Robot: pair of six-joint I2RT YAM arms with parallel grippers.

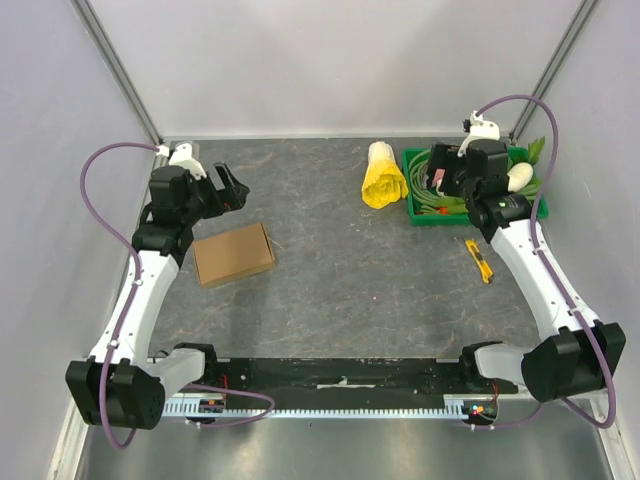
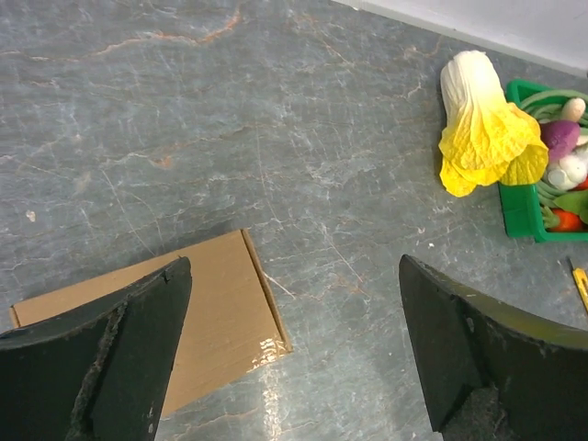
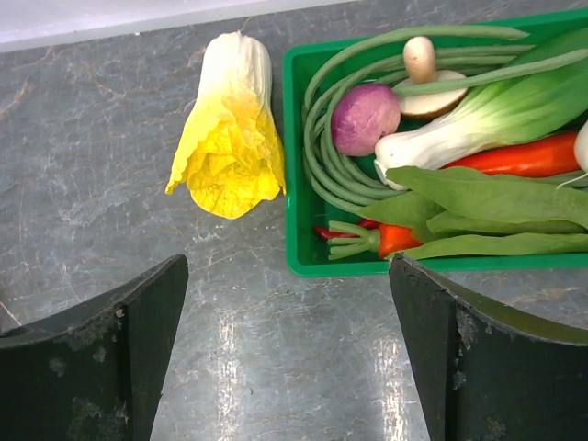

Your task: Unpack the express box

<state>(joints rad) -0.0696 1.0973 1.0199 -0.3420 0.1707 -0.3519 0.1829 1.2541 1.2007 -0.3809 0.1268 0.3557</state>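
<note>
No readable text, label or number shows on anything in these views.

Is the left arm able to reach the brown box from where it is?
Probably yes: the left gripper hangs open just past the express box, with nothing between them and nothing lying on top of it.

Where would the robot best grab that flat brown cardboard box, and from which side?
Probably from the side, with the left gripper, which is nearest and open. The express box lies flat and closed on the table, so only its thin side walls offer a hold: the jaws should grip across its thin height at an edge, turned to match its slight skew.
</note>
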